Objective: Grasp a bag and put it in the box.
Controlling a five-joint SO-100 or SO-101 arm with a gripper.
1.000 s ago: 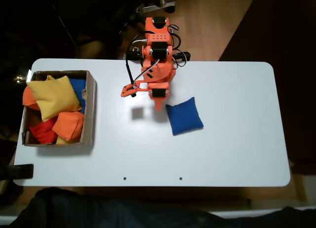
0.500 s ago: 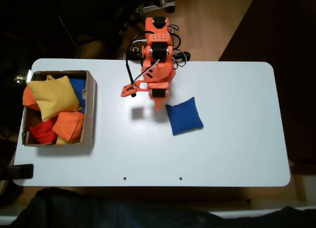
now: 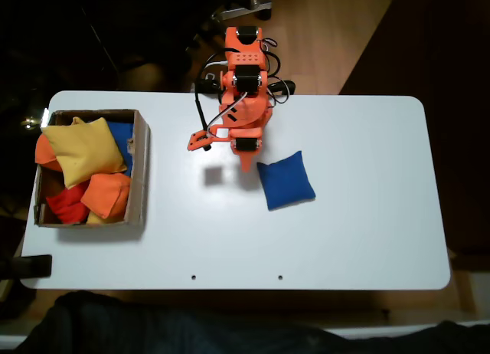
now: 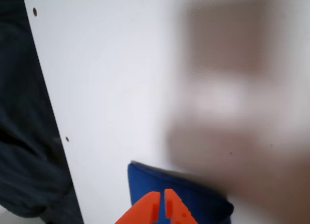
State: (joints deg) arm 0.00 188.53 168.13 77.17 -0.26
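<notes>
White rectangular counter with rounded corners, dark surroundings, wood floor beyond the far edge in the fixed view.

Soft square royal-blue fabric bean bag lies flat on the counter, roughly mid-counter, a bit toward the far edge, well apart from the box. In the wrist view the same bag sits at the bottom of frame, right under the fingertips.

Orange two-finger end effector: tip pointing down just beside the bag's far-left corner in the fixed view, touching or almost; cannot tell which. In the wrist view the end effector has its two orange fingers nearly together, only a thin slit between them, nothing held. So clenched and empty. Large blurred brownish patch on the right of the wrist view, unreadable.

Orange arm base sits at the counter's far edge, middle.

Low-walled brown cardboard box is at the counter's left end. Already inside: a larger yellow bag on top, orange bag, red bag, a bit of another blue one under the yellow.

Progress, as a judgement: early. Bag not grasped, not lifted. Left to do: open fingers, close on the bag, carry to the left end, drop into the box.
</notes>
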